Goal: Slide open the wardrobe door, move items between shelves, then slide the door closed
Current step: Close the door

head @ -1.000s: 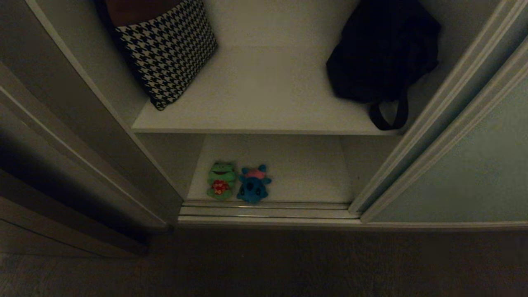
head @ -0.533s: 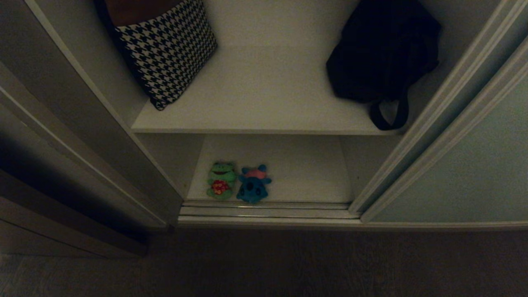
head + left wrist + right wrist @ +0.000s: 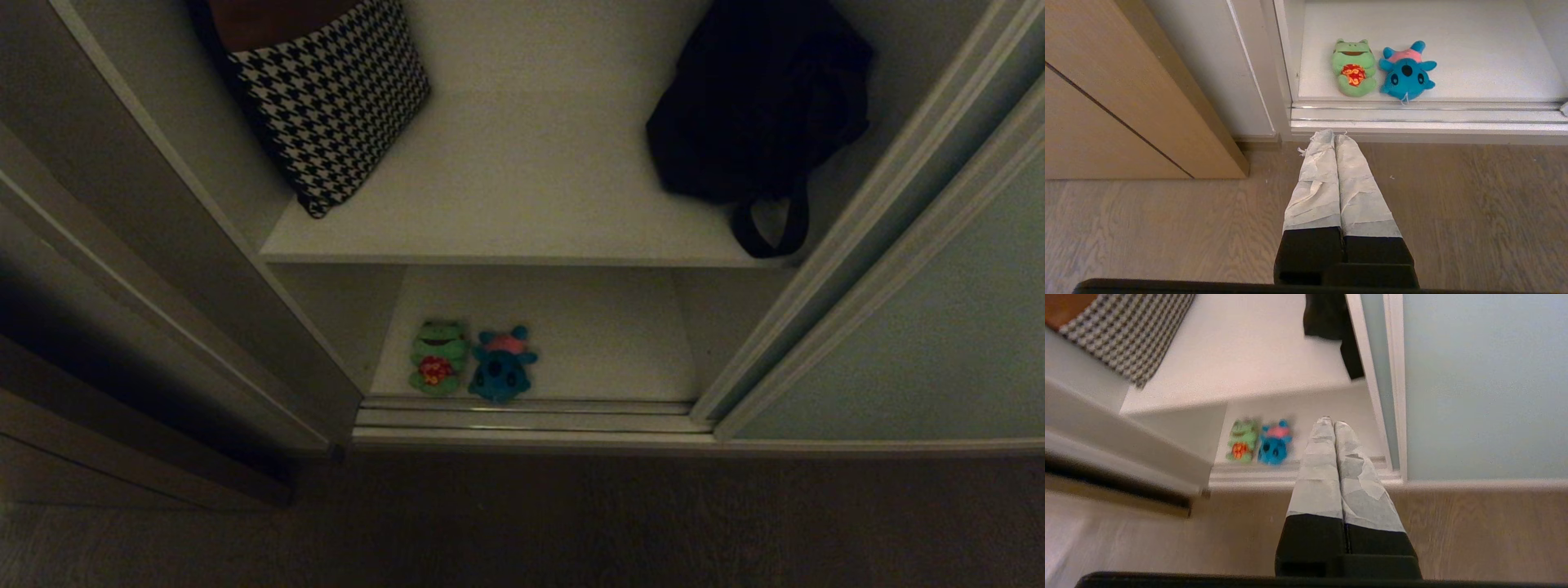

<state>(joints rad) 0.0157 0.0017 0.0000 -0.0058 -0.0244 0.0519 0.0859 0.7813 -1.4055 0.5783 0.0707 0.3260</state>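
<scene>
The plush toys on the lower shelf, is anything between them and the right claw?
Nothing visible. The right claw is shut and hangs over the floor before the open wardrobe; only the low silvery rails lie between it and the green frog and blue creature.

The left end effector (image 3: 1334, 134) has two long, narrow fingers (image 3: 1318, 188) that taper toward the tips. Each is wrapped in pale grey-white tape, wrinkled and frayed at the ends, with loose threads. Below the tape the fingers are plain matte black, widening into a black block. The right end effector (image 3: 1333, 422) looks the same: taped pale fingers (image 3: 1318, 477), patchy layered wrapping, black bases and a black housing edge.
</scene>
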